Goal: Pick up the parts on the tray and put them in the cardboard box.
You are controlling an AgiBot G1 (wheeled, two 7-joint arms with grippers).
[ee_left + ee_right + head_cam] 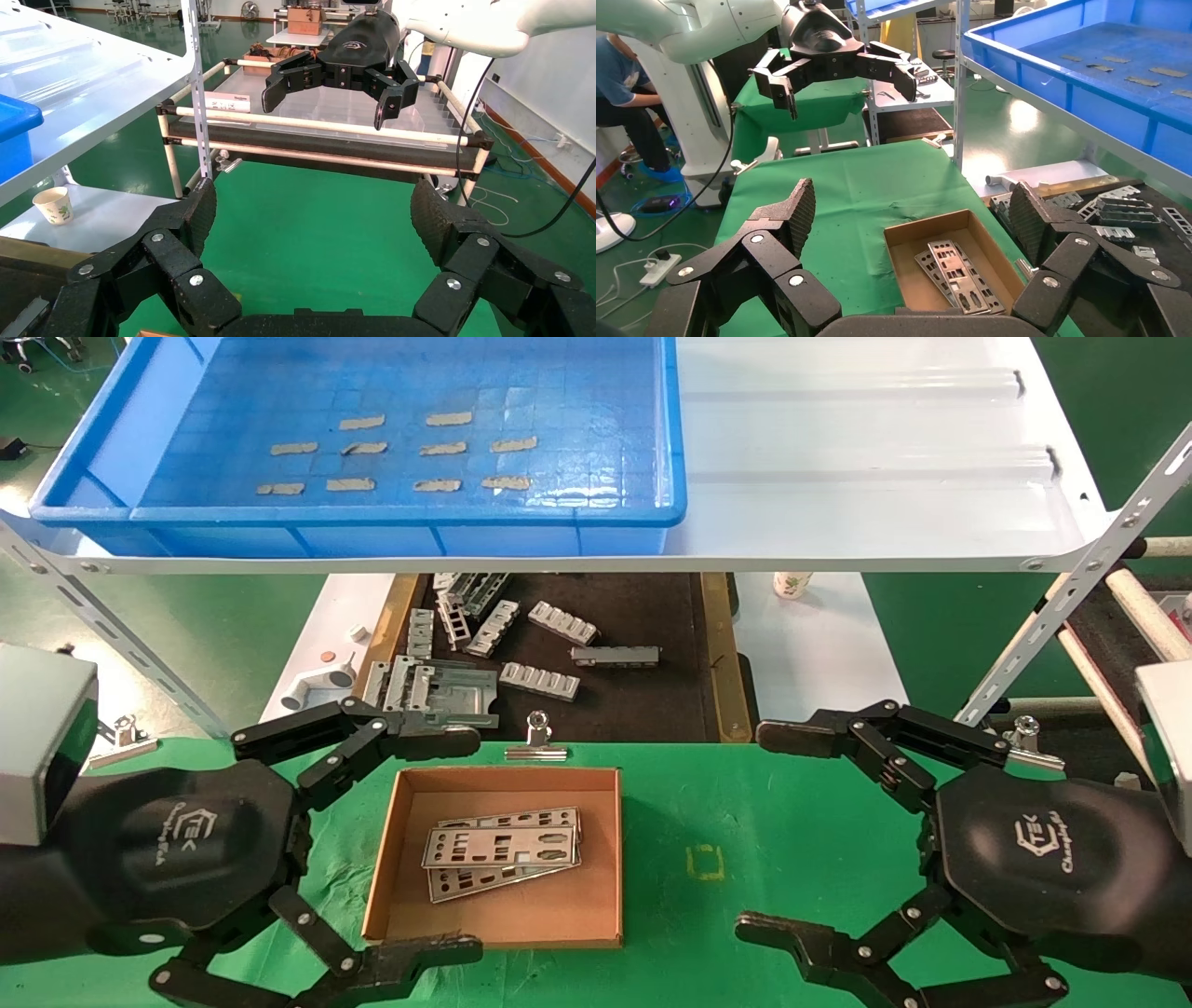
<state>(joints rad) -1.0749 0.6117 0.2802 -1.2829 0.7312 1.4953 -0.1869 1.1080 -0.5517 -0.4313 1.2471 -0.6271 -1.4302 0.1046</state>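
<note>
Both the left claw (447, 845) and right claw (773, 831) hang wide open and empty; between them the cardboard box (402, 859) holds the parts (503, 848), and the tray (130, 439) beyond still holds many metal parts, so more than withdrawal may remain.

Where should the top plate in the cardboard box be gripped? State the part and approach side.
Probably the top plate's two long edges, near its middle, coming from straight above. It lies flat on two other plates in the cardboard box, whose walls block any side approach; its short width suits an open gripper.
</note>
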